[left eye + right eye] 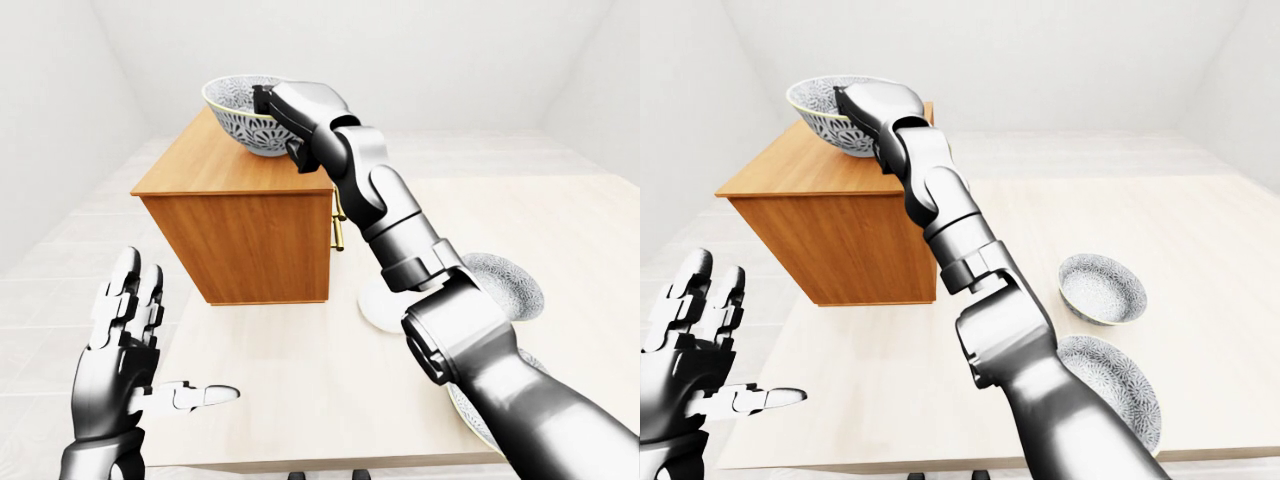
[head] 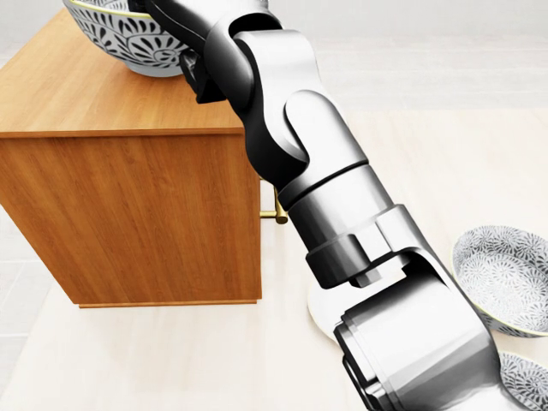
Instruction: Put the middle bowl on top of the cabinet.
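Observation:
The patterned grey-and-white middle bowl is over the right part of the wooden cabinet's top, upright. Whether its foot touches the wood I cannot tell. My right hand is shut on the bowl's right rim, and the arm stretches up from the lower right of each view. In the head view the bowl shows at the top left, cut by the frame edge. My left hand hangs open at the lower left, fingers spread, holding nothing, well below and left of the cabinet.
The cabinet stands on a pale wooden table, with brass handles on its right face. A white plate lies by the cabinet's right foot. Two more patterned bowls, a small one and a larger one, sit at the right.

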### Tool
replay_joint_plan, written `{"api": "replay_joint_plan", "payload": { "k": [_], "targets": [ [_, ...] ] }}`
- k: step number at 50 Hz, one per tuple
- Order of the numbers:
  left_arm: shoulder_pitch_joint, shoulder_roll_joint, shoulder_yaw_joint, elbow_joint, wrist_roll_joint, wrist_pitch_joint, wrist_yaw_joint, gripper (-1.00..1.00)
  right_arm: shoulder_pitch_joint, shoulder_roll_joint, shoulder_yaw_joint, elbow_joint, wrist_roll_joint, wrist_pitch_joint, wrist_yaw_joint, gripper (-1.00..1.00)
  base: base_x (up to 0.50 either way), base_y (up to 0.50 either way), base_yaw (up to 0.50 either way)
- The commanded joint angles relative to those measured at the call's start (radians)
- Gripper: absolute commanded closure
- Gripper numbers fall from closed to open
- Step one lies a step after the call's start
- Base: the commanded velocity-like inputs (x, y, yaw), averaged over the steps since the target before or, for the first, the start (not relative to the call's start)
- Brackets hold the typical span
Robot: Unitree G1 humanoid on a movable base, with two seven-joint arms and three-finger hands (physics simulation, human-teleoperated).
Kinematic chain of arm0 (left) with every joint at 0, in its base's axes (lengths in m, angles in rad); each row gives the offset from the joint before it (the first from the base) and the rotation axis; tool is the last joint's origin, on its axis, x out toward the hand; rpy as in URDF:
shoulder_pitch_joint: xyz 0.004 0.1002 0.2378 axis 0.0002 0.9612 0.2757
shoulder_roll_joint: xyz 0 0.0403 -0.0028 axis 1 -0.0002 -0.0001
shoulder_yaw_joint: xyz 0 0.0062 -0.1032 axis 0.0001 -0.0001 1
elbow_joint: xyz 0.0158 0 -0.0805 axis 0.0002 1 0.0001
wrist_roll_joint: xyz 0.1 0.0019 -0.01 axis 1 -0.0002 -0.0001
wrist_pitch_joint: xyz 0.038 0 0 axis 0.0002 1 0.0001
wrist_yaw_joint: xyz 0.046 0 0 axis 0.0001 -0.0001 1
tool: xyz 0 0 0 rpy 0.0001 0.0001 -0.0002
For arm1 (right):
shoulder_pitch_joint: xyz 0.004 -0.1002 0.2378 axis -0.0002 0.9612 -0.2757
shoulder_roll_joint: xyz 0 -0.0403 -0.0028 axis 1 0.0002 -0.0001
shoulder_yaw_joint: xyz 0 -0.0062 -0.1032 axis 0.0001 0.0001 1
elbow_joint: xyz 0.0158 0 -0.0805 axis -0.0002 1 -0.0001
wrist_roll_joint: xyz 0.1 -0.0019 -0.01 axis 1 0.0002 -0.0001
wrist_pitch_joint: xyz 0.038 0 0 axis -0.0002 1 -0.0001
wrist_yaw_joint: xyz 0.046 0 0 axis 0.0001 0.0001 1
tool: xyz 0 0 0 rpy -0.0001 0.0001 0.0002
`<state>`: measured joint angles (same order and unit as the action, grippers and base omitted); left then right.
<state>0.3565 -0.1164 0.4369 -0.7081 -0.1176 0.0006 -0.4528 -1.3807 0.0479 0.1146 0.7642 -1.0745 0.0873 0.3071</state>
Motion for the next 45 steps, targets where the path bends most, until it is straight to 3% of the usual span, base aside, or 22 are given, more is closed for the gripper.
{"api": "replay_joint_plan", "payload": {
  "k": [1, 26, 37, 45],
  "targets": [
    [-0.003, -0.004, 0.003, 0.003, 0.002, 0.000, -0.001, -1.00, 0.006, 0.009, -0.010, -0.013, -0.061, 0.000, -0.012, 1.00, 0.00, 0.00, 0.00],
    [0.001, -0.005, 0.007, 0.012, -0.005, -0.014, -0.010, -1.00, 0.000, 0.015, -0.015, -0.034, -0.066, 0.000, -0.006, 1.00, 0.00, 0.00, 0.00],
    [-0.003, -0.003, 0.005, 0.003, -0.003, -0.002, -0.006, -1.00, 0.004, 0.015, -0.012, -0.037, -0.071, 0.000, -0.002, 1.00, 0.00, 0.00, 0.00],
    [0.000, -0.006, 0.000, 0.008, -0.001, -0.008, -0.008, -1.00, 0.002, 0.009, -0.019, -0.058, -0.071, 0.000, 0.013, 0.73, 0.00, 0.00, 0.00]
  ]
}}
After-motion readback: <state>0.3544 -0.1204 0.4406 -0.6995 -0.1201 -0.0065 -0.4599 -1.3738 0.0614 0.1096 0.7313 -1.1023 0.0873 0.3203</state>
